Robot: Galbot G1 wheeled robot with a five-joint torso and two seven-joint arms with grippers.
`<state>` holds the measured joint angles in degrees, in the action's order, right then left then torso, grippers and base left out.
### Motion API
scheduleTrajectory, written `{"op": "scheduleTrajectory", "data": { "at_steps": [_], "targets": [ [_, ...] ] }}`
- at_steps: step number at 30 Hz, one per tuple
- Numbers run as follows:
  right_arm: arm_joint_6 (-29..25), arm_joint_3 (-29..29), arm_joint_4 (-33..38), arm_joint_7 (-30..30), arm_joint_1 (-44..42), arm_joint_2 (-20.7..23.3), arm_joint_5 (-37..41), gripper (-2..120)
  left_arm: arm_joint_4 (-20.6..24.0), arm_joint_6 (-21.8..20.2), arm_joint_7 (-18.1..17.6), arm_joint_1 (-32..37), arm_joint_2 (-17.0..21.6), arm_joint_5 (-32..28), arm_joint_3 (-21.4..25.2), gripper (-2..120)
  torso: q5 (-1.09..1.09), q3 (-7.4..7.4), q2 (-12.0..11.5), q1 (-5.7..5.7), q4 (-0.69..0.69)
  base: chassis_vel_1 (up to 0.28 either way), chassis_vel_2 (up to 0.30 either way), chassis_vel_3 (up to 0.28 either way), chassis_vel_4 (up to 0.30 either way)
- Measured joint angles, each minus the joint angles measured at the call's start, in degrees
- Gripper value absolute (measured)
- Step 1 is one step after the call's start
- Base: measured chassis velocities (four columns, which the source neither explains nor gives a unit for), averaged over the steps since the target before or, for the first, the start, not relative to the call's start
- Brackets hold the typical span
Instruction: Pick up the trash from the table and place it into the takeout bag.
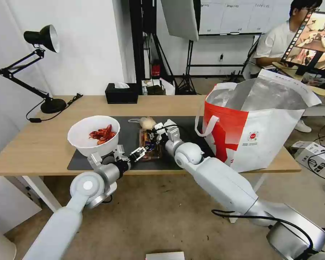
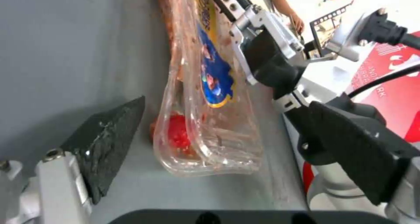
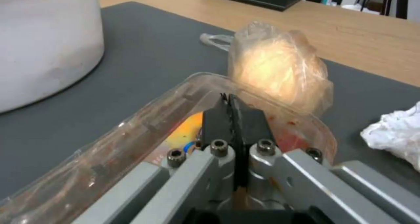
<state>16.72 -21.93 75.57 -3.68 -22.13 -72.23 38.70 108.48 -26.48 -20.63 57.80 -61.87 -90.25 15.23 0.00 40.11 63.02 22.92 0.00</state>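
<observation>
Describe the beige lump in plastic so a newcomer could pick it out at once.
On the light-wood table lies a dark grey mat. At the mat's far edge, just beyond the clear tray, sits the beige lump. Unlike the crumpled white tissue beside it, it is rounded, tan and wrapped in clear plastic film.

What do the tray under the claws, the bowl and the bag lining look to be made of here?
Tray: thin clear plastic, glossy; the mat shows through its smeared walls. The right claw is shut on its edge; the left claw is open at its near end. Bowl: matte white, probably plastic or coated paper. Takeout bag lining: silver, crinkled, reflective, likely foil.
</observation>
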Motion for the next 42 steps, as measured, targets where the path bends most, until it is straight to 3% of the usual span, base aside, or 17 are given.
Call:
{"op": "scheduleTrajectory", "data": {
  "at_steps": [18,25,30,32,42],
  "targets": [
    [0.2,0.3,0.6,-0.3,-0.7,0.2,0.0,0,-0.1,0.0,-0.3,-0.2,-0.8,-0.1,-1.0,99,0.00,0.00,0.0,0.00,0.00,0.000,0.000,0.000,0.000],
    [0.2,0.4,1.5,-0.8,-0.9,0.5,0.0,0,-0.7,0.3,-1.3,-0.5,-1.3,-0.1,-1.6,70,0.00,0.00,0.0,0.00,0.00,0.000,0.000,0.000,0.000],
    [0.3,0.4,1.9,-0.9,-1.0,0.7,0.0,0,-1.0,0.7,-1.5,-0.8,-1.4,0.0,-1.8,56,0.00,0.00,0.0,0.00,0.00,0.000,0.000,0.000,0.000],
    [0.3,0.4,2.2,-1.0,-1.0,0.9,0.0,0,-1.1,0.9,-1.5,-0.9,-1.5,0.0,-1.9,45,0.00,0.00,0.0,0.00,0.00,0.000,0.000,0.000,0.000],
    [0.4,0.4,2.8,-1.1,-1.1,1.0,0.1,0,-1.4,1.1,-1.6,-0.8,-2.0,0.4,-2.3,13,0.00,0.00,0.0,0.00,0.00,0.000,0.000,0.000,0.000]
  ]
}}
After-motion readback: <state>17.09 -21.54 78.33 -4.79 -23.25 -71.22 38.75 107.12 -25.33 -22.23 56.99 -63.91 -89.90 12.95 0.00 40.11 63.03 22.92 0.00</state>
